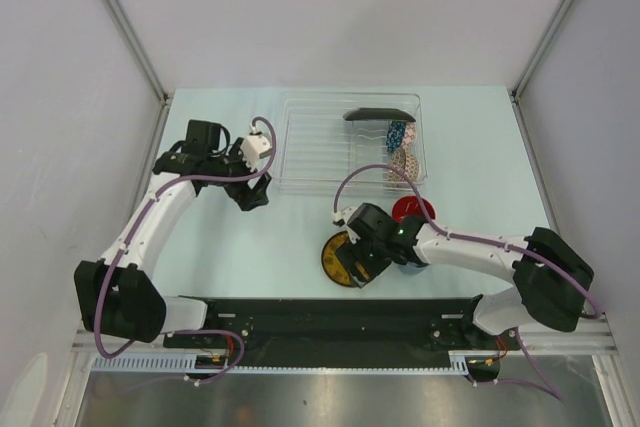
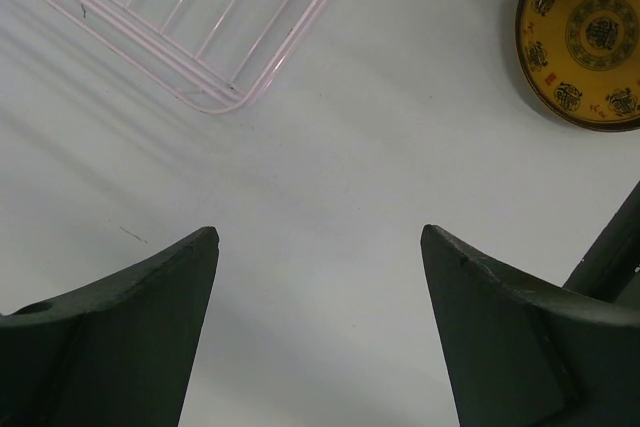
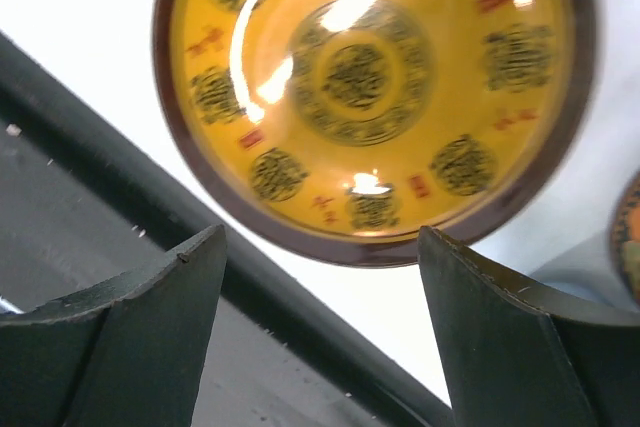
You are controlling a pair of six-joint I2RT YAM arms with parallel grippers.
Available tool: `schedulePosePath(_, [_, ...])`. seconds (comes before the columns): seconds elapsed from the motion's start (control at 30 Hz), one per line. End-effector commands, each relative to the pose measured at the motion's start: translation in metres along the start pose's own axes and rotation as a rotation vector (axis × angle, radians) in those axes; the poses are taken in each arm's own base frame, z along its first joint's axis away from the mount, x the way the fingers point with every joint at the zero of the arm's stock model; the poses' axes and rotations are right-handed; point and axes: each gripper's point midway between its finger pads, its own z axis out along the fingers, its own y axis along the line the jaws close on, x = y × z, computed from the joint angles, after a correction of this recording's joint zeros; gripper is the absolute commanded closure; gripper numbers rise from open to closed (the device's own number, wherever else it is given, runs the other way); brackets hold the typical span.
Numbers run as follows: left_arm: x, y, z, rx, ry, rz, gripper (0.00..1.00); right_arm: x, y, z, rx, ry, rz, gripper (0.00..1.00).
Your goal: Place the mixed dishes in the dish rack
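Observation:
The clear dish rack stands at the back middle of the table. In its right end are the black square plate on edge, the blue mosaic bowl and the pinkish-white bowl. The red-inside cup stands just in front of the rack. The yellow dark-rimmed plate lies flat near the front edge. My right gripper hovers open over its near rim, and the plate fills the right wrist view. A bit of light blue shows under the right arm. My left gripper is open and empty, left of the rack.
The left wrist view shows the rack's near corner and the yellow plate at the far right. A black rail runs along the table's front edge, close to the plate. Grey walls enclose the table on three sides.

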Motion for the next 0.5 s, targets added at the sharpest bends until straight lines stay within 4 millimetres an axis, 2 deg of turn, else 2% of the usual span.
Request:
schedulePosePath(0.0, [-0.001, 0.004, 0.003, -0.010, -0.008, 0.022, 0.12, -0.008, -0.014, 0.004, 0.019, -0.015, 0.029, 0.18])
schedulePosePath(0.13, [0.000, 0.004, 0.005, -0.009, -0.009, 0.018, 0.12, -0.022, -0.022, 0.009, 0.032, -0.035, 0.028, 0.18])
schedulePosePath(0.37, [0.009, 0.004, 0.007, -0.015, 0.015, 0.013, 0.12, -0.042, -0.049, 0.014, 0.078, -0.050, 0.039, 0.18])
schedulePosePath(0.47, [0.012, 0.004, 0.008, -0.013, 0.021, 0.008, 0.12, -0.051, -0.043, 0.008, 0.063, -0.077, 0.024, 0.18])
